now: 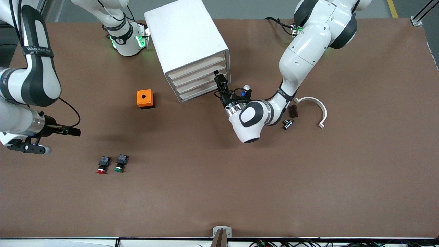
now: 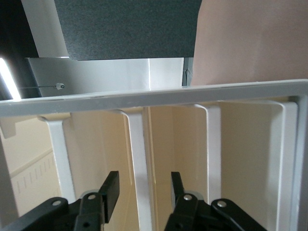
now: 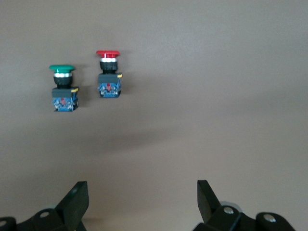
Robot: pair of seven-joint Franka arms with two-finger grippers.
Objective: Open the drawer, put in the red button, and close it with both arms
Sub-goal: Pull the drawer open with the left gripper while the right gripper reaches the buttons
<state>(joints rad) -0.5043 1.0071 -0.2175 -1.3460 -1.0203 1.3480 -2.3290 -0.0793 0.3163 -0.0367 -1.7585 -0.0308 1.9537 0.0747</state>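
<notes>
The red button [image 1: 102,165] lies on the table toward the right arm's end, beside a like green button [image 1: 120,163]; both show in the right wrist view, red [image 3: 108,72] and green [image 3: 62,86]. My right gripper [image 1: 76,131] is open and empty above the table, short of the buttons; it also shows in its wrist view [image 3: 142,202]. My left gripper [image 1: 218,76] is at the front of the white drawer cabinet [image 1: 187,41]. In the left wrist view it [image 2: 144,187] is open, its fingers [image 2: 109,190] on either side of a white upright handle bar [image 2: 139,159]. The drawers look shut.
An orange box [image 1: 145,98] stands beside the cabinet, toward the right arm's end. A white curved piece [image 1: 322,106], a small brown block [image 1: 293,110] and a metal fitting [image 1: 288,123] lie near the left arm.
</notes>
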